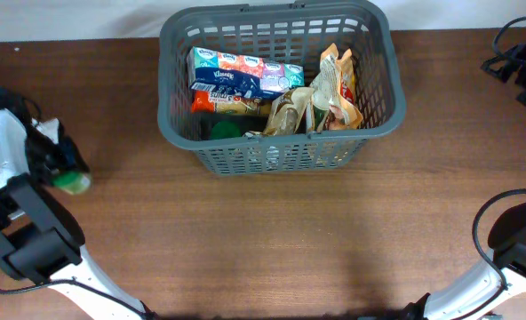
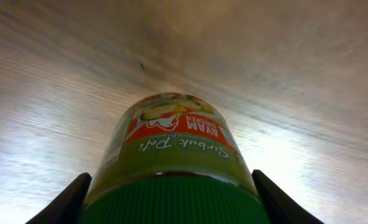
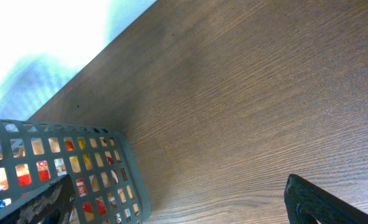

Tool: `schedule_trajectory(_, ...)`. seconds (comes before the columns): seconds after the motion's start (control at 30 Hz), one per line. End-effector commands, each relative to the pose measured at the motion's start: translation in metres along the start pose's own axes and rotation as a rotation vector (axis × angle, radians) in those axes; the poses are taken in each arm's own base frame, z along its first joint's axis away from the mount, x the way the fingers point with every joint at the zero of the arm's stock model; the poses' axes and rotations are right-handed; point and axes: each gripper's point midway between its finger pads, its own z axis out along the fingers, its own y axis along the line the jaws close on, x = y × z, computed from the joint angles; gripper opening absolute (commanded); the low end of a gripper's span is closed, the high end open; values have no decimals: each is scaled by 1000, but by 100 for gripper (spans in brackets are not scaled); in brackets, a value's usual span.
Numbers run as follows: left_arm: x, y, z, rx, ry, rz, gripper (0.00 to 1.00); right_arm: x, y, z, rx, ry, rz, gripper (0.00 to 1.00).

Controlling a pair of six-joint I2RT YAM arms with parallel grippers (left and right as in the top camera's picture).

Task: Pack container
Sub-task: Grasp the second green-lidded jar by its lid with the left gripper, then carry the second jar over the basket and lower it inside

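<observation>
well left of the container (image 1: 281,156), the left gripper (image 1: 63,171) is clenched on a green-lidded jar (image 2: 171,143), a finger pressed to each side of the lid, low over the counter (image 1: 272,240). the pick-up step looks to be in hand; next calls for lifting, carrying the jar over the container's left rim, then letting go beside the tissue packs (image 1: 241,73). right of the container, the right gripper (image 3: 178,205) hangs released, grasping nothing

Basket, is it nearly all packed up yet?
Nearly. The basket already holds a tissue pack and snack bags. The left gripper is closed on a green-lidded jar, away from the basket at the table's left side. That jar has yet to go in. The right gripper is open and empty.
</observation>
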Motion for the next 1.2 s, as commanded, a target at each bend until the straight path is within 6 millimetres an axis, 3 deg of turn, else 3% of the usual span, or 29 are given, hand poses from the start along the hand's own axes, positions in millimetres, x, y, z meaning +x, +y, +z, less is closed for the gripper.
schedule_trajectory(0.0,-27,-18,-70,0,-188,53,2,0,1,2,-3,3,-7,99)
schedule_trajectory(0.1,-40,-45,-140,-22,-370,142,2,1,1,2,-3,3,-6,99)
schedule_trajectory(0.23,-36,-99,-216,-23,-574,336,2,1,1,2,-3,3,-6,99)
schedule_trajectory(0.37,-12,-170,-288,-32,-782,604,2,0,1,2,-3,3,-6,99)
schedule_trajectory(0.5,18,-239,-331,-35,-944,874,2,1,1,2,-3,3,-6,99)
schedule_trajectory(0.53,32,-270,-338,-24,-984,992,2,1,1,2,-3,3,-6,99)
schedule_trajectory(0.67,58,-328,-324,-2,-978,1238,2,1,1,2,-3,3,-6,99)
schedule_trajectory(0.73,71,-360,-304,13,-938,1365,2,0,1,2,-3,3,-6,99)
schedule_trajectory(0.9,92,-417,-248,55,-802,1565,2,1,1,2,-3,3,-6,99)
schedule_trajectory(1.03,99,-442,-185,43,-623,1665,2,1,1,2,-3,3,-6,99)
schedule_trajectory(1.17,88,-439,-126,-50,-442,1667,2,0,1,2,-3,3,-6,99)
